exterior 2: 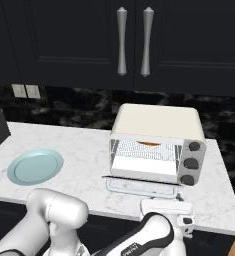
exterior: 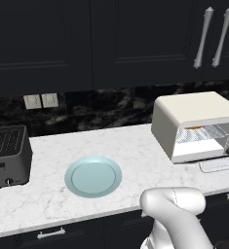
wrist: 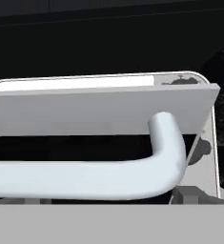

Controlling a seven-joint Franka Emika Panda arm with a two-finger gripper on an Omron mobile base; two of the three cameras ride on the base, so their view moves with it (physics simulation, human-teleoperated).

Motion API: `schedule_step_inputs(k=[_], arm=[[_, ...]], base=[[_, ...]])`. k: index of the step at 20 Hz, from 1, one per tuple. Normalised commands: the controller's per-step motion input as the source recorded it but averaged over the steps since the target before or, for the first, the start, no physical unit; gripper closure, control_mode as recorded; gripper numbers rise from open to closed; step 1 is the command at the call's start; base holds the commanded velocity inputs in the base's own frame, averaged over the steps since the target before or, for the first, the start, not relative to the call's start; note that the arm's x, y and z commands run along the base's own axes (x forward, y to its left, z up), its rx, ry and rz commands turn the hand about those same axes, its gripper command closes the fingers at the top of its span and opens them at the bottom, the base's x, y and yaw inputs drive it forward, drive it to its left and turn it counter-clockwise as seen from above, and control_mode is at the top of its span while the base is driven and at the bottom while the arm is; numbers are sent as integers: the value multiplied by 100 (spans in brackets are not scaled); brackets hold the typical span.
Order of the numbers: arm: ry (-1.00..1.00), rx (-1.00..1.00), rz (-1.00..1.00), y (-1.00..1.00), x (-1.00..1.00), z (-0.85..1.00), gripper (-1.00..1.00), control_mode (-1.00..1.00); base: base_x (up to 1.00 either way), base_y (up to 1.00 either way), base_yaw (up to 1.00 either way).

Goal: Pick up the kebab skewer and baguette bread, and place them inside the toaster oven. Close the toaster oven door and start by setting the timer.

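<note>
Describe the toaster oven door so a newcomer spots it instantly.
On the marble counter, find the cream toaster oven right of the blue plate. Its door lies folded down flat in front, a pale-framed glass panel with a white bar handle, unlike the three dark knobs beside it.

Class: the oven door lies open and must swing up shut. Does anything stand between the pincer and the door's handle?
Nothing visible does. In the hand view the white bar handle sits right in front of the camera, along the edge of the open door.
</note>
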Motion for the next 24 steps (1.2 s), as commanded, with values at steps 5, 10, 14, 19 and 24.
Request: schedule_step_inputs(k=[5, 10, 14, 19, 24], arm=[[0, 0, 0, 30, 42, 26, -100, -100], [0, 0, 0, 29, 37, 25, -100, -100], [0, 0, 0, 31, 40, 23, -100, -100], [0, 0, 0, 32, 42, 25, -100, -100], [0, 0, 0, 32, 46, 26, -100, -100]], base=[[0, 0, 0], [0, 0, 0], [0, 0, 0], [0, 0, 0], [0, 0, 0]])
